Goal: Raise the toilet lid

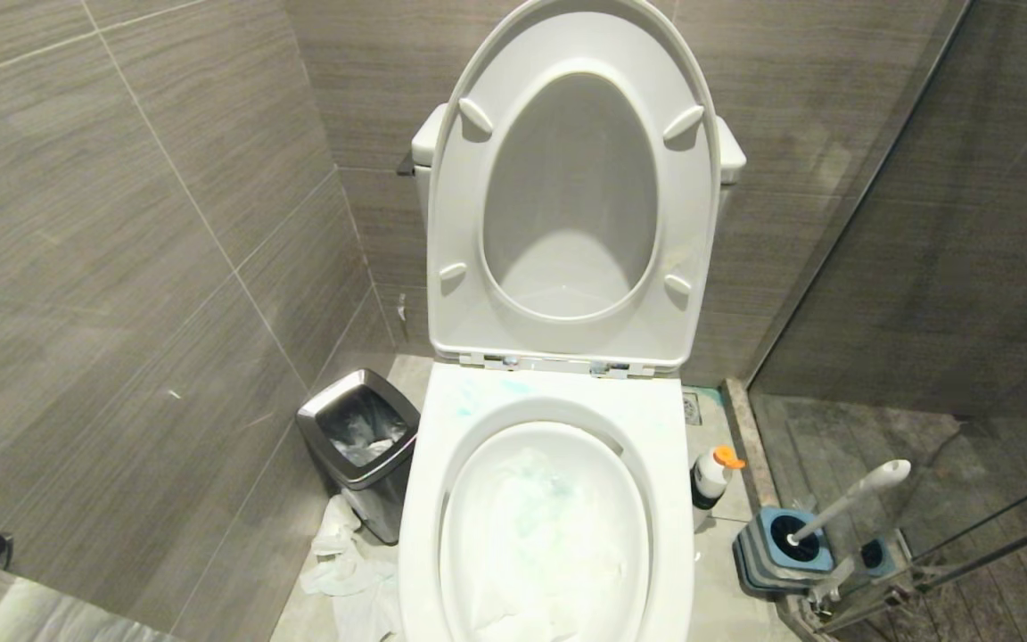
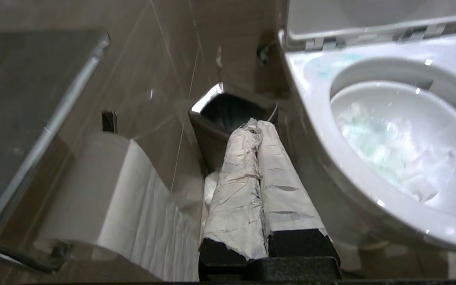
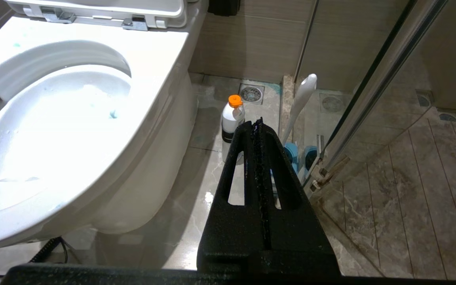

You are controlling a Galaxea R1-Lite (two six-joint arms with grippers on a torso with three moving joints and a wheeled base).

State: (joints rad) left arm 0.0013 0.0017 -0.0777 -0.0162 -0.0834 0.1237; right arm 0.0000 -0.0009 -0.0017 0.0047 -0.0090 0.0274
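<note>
The toilet lid (image 1: pixel 567 205) stands upright at the far end of the bowl, leaning back against the tank (image 1: pixel 732 152), and the seat ring (image 1: pixel 451 205) is raised flat against it, so I see the lid's surface only through the ring's oval hole and as a thin rim around the ring's edge. Its top edge is cut off by the head view. The chrome hinges (image 1: pixel 510 361) sit along its lower edge, just above the open bowl (image 1: pixel 656 419), whose basin holds water and wads of white paper.

My left gripper (image 2: pixel 257 126) hangs low on the left of the bowl, near the wall, its paper-wrapped fingers (image 2: pixel 236 186) pressed together on nothing, tips pointing toward the trash bin (image 1: pixel 357 441). The gap between bowl and left wall is narrow: the bin fills its far part and crumpled paper (image 1: pixel 335 557) lies on the floor nearer me. A toilet roll (image 2: pixel 105 194) hangs on the wall close by my left side.

My right gripper (image 3: pixel 257 126) rests on the right of the bowl, black fingers (image 3: pixel 279 166) together and empty. That side has a bottle with an orange cap (image 1: pixel 711 473), then a brush in its holder (image 1: pixel 799 539) against the glass shower partition (image 1: pixel 924 223), leaving only a strip of floor between

Neither arm shows in the head view
</note>
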